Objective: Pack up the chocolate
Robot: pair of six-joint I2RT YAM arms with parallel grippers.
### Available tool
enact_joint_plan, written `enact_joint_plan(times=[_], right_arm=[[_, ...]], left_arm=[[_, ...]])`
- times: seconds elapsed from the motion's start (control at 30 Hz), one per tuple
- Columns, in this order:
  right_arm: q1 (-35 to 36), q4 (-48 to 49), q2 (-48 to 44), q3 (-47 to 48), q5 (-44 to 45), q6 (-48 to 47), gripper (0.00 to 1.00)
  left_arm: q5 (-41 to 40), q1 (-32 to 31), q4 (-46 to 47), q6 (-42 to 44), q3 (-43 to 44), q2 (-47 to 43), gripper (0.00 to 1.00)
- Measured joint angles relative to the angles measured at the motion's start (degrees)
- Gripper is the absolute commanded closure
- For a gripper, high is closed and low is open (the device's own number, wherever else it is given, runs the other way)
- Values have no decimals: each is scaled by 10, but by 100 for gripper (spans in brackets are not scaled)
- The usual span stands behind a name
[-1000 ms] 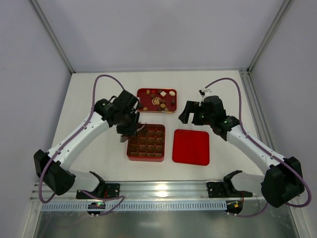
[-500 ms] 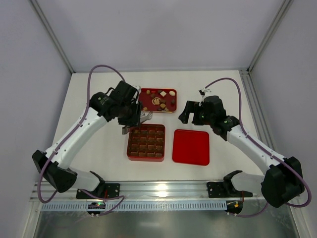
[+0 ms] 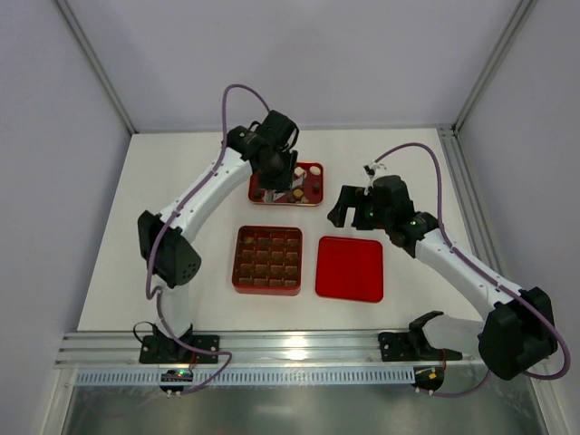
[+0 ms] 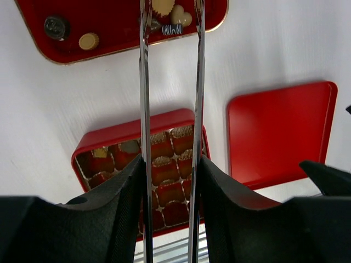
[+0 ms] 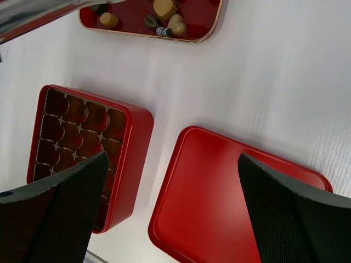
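Note:
Several small chocolates (image 3: 295, 187) lie in a shallow red tray (image 3: 286, 166) at the back; they also show in the left wrist view (image 4: 176, 15) and the right wrist view (image 5: 176, 23). My left gripper (image 3: 275, 178) is shut on long metal tweezers (image 4: 143, 82). The tweezer tips hang spread over the tray's chocolates with nothing between them. The red box (image 3: 267, 260) with brown grid compartments sits in the middle, and a tan piece (image 4: 100, 152) shows in one corner compartment. My right gripper (image 3: 337, 207) is open and empty above the flat red lid (image 3: 350, 268).
The box (image 5: 88, 148) and lid (image 5: 236, 203) lie side by side with a narrow strip of white table between them. Grey walls and metal posts enclose the table. A metal rail runs along the near edge.
My left arm has swung from over the box's back left corner up and back to the tray, carrying the tweezers. The right arm has not moved.

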Motion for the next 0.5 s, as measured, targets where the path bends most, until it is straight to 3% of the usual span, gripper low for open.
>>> enact_joint_plan(times=[0.2,0.5], right_arm=[[0,-2,-10,0,1,-4,0],[0,-3,-12,0,0,-12,0]], left_arm=[[-4,0,-12,13,65,81,57],[-9,2,-17,19,61,92,57]])
